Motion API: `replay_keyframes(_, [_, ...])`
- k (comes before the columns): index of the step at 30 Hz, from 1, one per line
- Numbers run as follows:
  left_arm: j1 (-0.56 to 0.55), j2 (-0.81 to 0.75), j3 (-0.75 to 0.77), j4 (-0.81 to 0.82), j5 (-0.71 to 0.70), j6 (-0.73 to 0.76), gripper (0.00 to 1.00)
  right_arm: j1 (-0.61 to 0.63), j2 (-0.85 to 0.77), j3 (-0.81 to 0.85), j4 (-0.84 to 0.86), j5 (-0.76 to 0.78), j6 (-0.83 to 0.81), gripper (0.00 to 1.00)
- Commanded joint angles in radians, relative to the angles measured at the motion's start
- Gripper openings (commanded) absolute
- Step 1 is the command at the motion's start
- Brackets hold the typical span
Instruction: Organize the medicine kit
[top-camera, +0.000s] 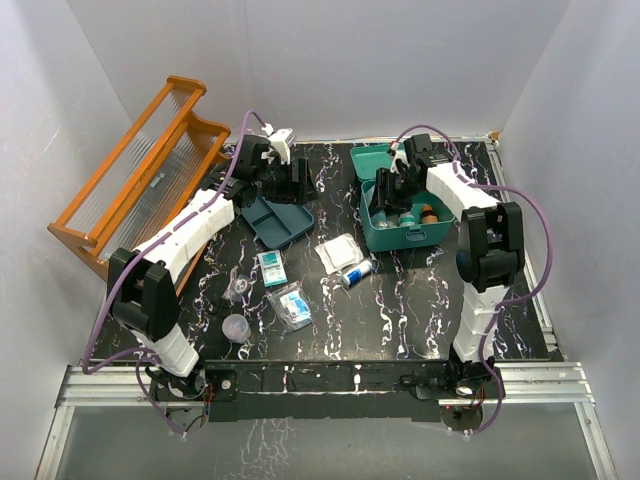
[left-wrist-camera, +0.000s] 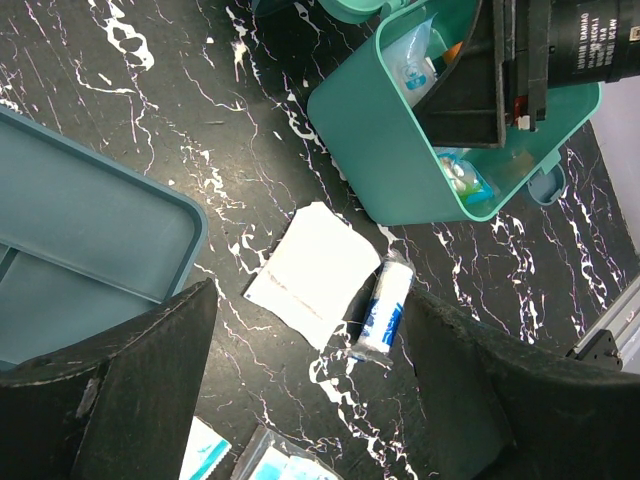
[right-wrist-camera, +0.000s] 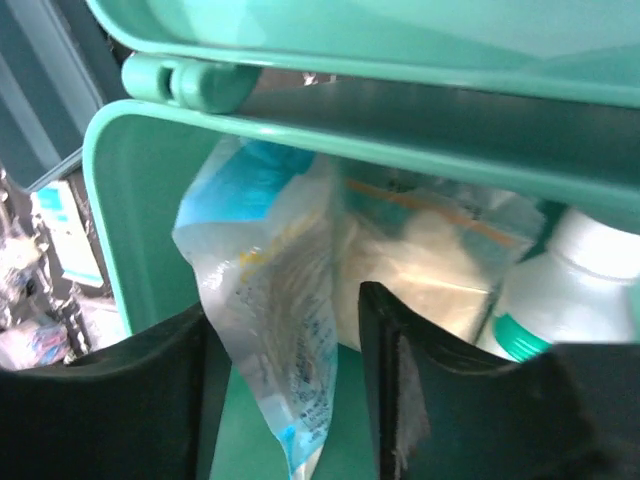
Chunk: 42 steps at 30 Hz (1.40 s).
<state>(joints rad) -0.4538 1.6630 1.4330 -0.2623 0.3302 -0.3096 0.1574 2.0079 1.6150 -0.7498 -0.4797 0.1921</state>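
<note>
The medicine kit is a teal box with its lid raised, at the table's back right; it also shows in the left wrist view. Its flat insert tray lies to the left. My right gripper reaches into the box. Its jaws stand open around a clear printed packet that hangs between the fingers, with a gap on the right side. My left gripper hovers open above the table with nothing in it.
Inside the box are a bagged cotton pack and a white bottle. A white pad, a wrapped roll, a teal sachet, a clear packet and a small cup lie on the table. An orange rack stands at the left.
</note>
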Motion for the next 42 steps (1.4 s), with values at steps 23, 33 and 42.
replay_keyframes(23, [0.001,-0.013,0.018,0.015,0.035,0.003,0.75,-0.001,-0.19,-0.122,0.163,0.089,0.066,0.37])
replay_keyframes(33, [0.001,-0.008,0.027,0.012,0.032,0.006,0.75,-0.001,-0.145,-0.136,0.163,0.214,0.077,0.19])
replay_keyframes(42, [0.002,-0.002,0.031,0.009,0.033,0.009,0.75,-0.002,-0.127,-0.14,0.155,0.307,0.091,0.31])
